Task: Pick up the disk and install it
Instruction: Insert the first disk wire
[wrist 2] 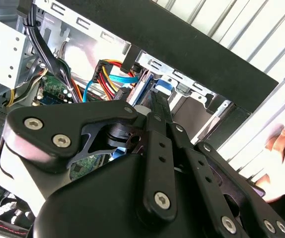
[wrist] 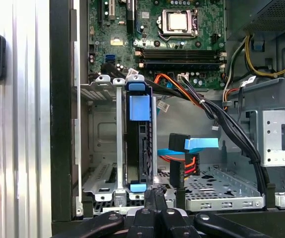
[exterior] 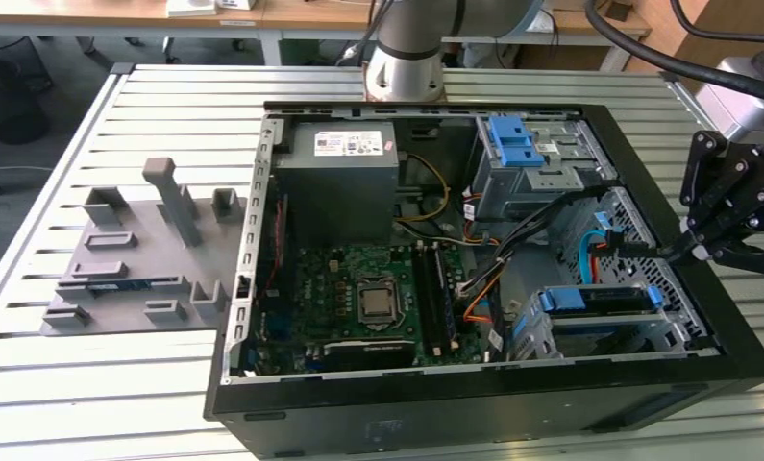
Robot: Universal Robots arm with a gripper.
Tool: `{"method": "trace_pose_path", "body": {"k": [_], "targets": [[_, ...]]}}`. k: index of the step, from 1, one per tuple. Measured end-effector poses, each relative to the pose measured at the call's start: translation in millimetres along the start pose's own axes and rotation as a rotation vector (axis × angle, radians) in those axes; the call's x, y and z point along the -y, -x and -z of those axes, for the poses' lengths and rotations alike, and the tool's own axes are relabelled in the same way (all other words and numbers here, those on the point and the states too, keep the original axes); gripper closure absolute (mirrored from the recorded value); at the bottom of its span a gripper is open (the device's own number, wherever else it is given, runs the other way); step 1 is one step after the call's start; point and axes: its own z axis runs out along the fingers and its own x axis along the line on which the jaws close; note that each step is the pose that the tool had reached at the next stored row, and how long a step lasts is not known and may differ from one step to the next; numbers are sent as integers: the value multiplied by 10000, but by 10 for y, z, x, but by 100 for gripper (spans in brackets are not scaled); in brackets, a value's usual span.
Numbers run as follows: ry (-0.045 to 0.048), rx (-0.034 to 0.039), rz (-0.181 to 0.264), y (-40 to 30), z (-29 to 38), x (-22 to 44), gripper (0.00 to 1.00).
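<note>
Blue-framed disk [wrist: 138, 144] upright in its bay, closed claw [wrist: 155, 196] just beside its edge.

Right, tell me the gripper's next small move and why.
Probably ease the gripper toward the silver hard drive in its blue plastic frame: it stands on edge in the grey metal cage, with the gripper just short of it.
</note>
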Motion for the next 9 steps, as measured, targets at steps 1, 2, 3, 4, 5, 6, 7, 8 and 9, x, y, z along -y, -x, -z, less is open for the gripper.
{"method": "trace_pose_path", "body": {"k": [1,2,3,4,5,6,7,8,9], "targets": [[0,0,0,0,0,0,89],[0,0,0,1,0,0,89],[0,0,0,2,0,0,89],[0,-2,0,2,0,1,89],[0,-2,0,2,0,1,89],[0,-2,0,2,0,2,89],[0,-2,0,3,0,5,89],[0,-3,1,3,0,16,89],[0,0,1,9,-1,38,89]]}}
